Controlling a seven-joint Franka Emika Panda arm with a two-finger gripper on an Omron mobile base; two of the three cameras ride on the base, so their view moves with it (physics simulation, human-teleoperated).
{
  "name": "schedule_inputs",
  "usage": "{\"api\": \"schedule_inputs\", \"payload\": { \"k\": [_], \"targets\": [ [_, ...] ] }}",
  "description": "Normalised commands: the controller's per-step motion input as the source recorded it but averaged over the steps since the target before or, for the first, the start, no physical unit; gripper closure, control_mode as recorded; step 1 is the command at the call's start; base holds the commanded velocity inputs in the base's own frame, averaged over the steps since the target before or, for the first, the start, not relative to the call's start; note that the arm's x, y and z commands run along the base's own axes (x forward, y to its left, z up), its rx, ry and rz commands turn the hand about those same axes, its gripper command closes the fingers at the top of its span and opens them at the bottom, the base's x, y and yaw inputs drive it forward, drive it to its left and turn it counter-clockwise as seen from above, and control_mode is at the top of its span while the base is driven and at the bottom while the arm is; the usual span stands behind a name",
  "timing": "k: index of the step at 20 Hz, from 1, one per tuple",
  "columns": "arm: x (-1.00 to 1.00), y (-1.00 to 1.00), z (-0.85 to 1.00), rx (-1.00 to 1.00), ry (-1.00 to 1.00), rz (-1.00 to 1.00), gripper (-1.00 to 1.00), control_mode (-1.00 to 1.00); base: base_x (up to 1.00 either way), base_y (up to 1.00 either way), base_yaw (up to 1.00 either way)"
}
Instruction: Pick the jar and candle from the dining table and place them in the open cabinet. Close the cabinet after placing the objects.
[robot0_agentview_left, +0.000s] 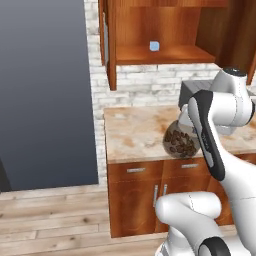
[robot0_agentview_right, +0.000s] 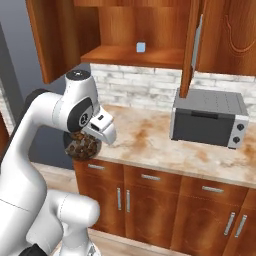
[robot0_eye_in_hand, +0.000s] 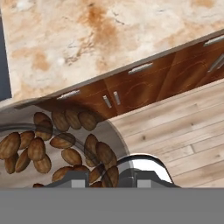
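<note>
Jars: one jar (robot0_agentview_left: 181, 141) of clear glass with brown lumps inside, seen near the front edge of the stone worktop (robot0_agentview_left: 135, 132).
Small pale-blue cubes: one cube (robot0_agentview_left: 154, 46), on the bare shelf of the wall cabinet (robot0_agentview_left: 165, 54).
Toaster ovens: one grey toaster oven (robot0_agentview_right: 209, 118), toward the worktop's back edge, under the cabinet.
Open cabinet doors: two, one door (robot0_agentview_right: 50, 35) on each side of the opening.
Drawer handles under the worktop: three horizontal silver handles (robot0_agentview_right: 151, 177) in the right base view.
Vertical door handles below: four counted in the right base view, in two pairs.
Robot arms: one.
</note>
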Motion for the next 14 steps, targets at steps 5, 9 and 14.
{"api": "schedule_inputs", "payload": {
  "k": [5, 9, 14],
  "targets": [
    [0.0, 0.0, 0.0, 0.0, 0.0, 0.0, 1.0, 1.0, 0.27, -0.39, 0.02],
    [0.0, 0.0, 0.0, 0.0, 0.0, 0.0, 1.0, 1.0, 0.36, -0.35, 0.01],
    [0.0, 0.0, 0.0, 0.0, 0.0, 0.0, 1.0, 1.0, 0.5, -0.18, 0.0]
  ]
}}
